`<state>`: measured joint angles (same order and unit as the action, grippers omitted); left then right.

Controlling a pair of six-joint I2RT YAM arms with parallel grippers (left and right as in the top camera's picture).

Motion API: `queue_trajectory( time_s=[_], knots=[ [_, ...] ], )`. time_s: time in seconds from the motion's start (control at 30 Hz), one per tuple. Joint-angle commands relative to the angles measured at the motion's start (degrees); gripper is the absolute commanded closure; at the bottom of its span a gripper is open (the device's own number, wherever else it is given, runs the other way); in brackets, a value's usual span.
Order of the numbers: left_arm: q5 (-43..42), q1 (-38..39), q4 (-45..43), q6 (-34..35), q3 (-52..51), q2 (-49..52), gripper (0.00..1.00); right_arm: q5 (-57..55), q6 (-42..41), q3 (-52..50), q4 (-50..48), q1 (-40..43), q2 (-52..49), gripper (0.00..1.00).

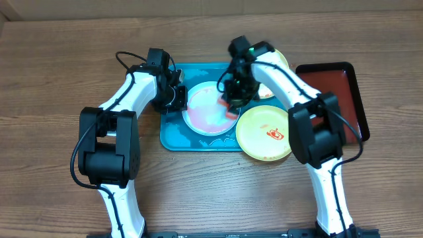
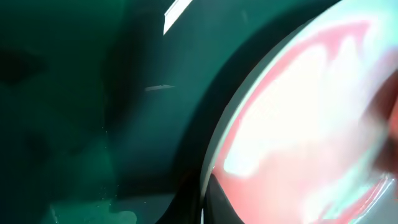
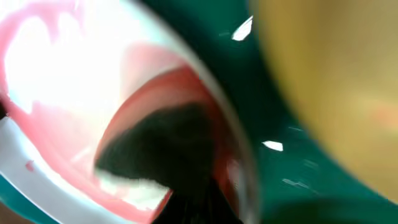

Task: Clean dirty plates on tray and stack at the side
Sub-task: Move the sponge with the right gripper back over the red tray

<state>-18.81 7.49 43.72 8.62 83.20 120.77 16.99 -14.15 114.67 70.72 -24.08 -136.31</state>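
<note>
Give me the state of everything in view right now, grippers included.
white plate: flat in tray, pink smear spread across it.
teal tray: flat on table.
left gripper: shut, pinching white plate's left rim.
right gripper: shut on red pad, pressed on white plate.
front yellow plate: red smear at centre, overlapping tray's right rim.
rear yellow plate: mostly hidden by right arm.
dark red tray: flat on table.
</note>
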Motion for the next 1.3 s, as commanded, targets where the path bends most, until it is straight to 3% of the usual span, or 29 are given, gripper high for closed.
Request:
queue_trajectory(
  time_s=[0.0,0.3,0.63,1.07,1.27],
  knots=[
    [4.2,-0.3,0.0,0.4,-0.8,1.2,0.96,-2.0,-0.4,-0.2,0.2,0.0,6.1,0.96],
    [4.2,-0.3,0.0,0.4,-0.8,1.2,0.96,-2.0,-0.4,-0.2,4.7,2.5,14.6,0.96],
    [4.2,-0.3,-0.5,0.4,-0.8,1.2,0.96,-7.3,0.9,-0.2,15.2,11.7,23.8,0.96],
    [4.2,-0.3,-1.2,0.3,-0.8,1.2,0.96,-12.4,-0.7,-0.4,17.7,24.0,24.4,0.96],
    [4.3,-0.3,-1.4,0.4,-0.8,1.2,0.96,-12.5,-0.6,-0.4,18.1,25.4,24.4,0.96]
  ],
)
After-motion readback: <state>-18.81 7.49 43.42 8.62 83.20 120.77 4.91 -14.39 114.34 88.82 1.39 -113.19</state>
